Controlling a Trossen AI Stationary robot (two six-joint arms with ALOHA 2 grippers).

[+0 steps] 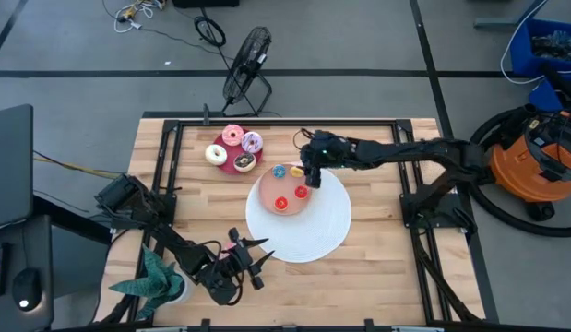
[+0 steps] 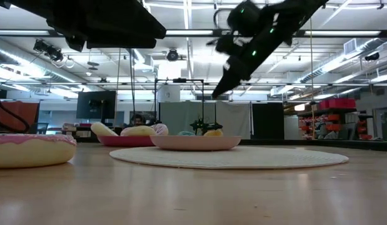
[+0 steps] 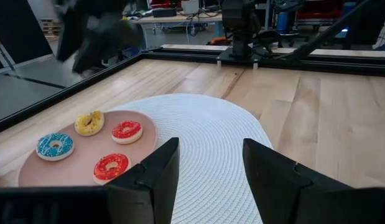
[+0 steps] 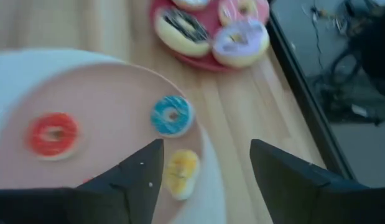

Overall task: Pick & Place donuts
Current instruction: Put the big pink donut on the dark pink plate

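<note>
High view, left to right. Left gripper [image 1: 251, 261] sits low near the front edge of the tabletop [image 1: 377, 249], beside a green plant [image 1: 156, 281]; jaws released, nothing between them. Left wrist view confirms the gap between both fingers [image 3: 148, 180].

A pink frosted donut [image 2: 30, 149] lies on the bare tabletop close to the low camera; in the high view it is only partly visible near the left gripper.

Crimson plate [image 1: 231, 167] toward the back carries four larger donuts: white donut [image 1: 215, 154], pink donut [image 1: 232, 136], purple donut [image 1: 253, 142], chocolate donut [image 1: 245, 162].

White disc [image 1: 327, 231] lies mid-table. Salmon plate [image 1: 267, 192] rests on its back-left part and holds four tiny donuts: blue donut [image 1: 279, 172], yellow donut [image 1: 296, 171], two red donuts [image 1: 281, 203], [image 1: 302, 193].

Right gripper [image 1: 312, 177] hangs above the back edge of the salmon plate, near the yellow donut; jaws released and empty. Right wrist view shows the yellow donut [image 4: 181, 171] just beside one finger [image 4: 136, 177], not touching.
</note>
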